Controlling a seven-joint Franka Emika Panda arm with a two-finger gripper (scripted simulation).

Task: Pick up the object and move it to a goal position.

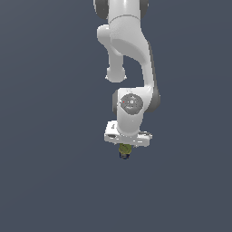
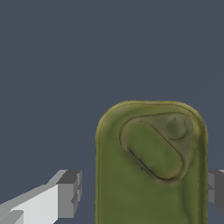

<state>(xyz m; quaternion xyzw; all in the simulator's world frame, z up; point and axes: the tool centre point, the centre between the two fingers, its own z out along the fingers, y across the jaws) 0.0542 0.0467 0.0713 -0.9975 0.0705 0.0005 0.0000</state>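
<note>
The object (image 1: 124, 151) is a small olive-green item with a dark bluish end, showing just under my white gripper hand in the exterior view. In the wrist view the object (image 2: 151, 166) is a large olive-green rounded shape with an oval ridge on its top face. My gripper (image 2: 142, 192) straddles it. One grey fingertip (image 2: 69, 192) stands off from the object's side with a visible gap. The other fingertip (image 2: 216, 190) sits close against the opposite side. The jaws are open. In the exterior view the gripper (image 1: 125, 147) hides most of the object, and its fingers do not show.
A plain dark blue-grey surface (image 1: 54, 181) fills the scene around the arm. No other objects, containers or goal marker show in either view.
</note>
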